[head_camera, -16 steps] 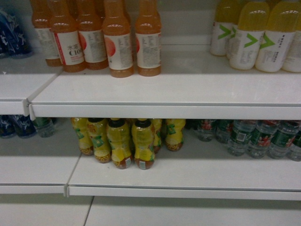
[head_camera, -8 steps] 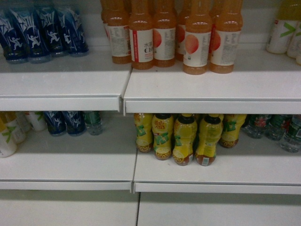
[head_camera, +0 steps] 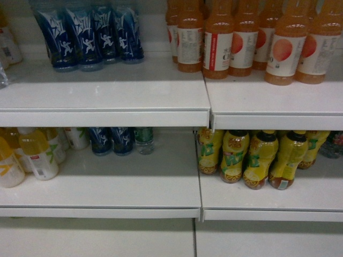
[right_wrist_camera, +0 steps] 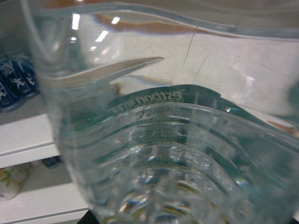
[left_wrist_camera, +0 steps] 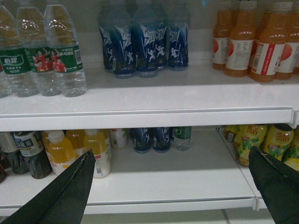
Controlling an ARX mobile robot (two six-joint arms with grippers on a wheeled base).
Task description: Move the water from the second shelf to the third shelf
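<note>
Right wrist view is filled by the water bottle (right_wrist_camera: 177,154), so it probably sits between the right jaws, though they are hidden. Left gripper (left_wrist_camera: 173,186) is wide open, empty.

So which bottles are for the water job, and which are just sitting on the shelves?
For the job:
- clear water bottle, filling the right wrist view
- green-label water bottles, on the upper shelf

Just sitting there:
- blue bottles
- orange bottles
- yellow bottles
- white-label yellow bottles
</note>
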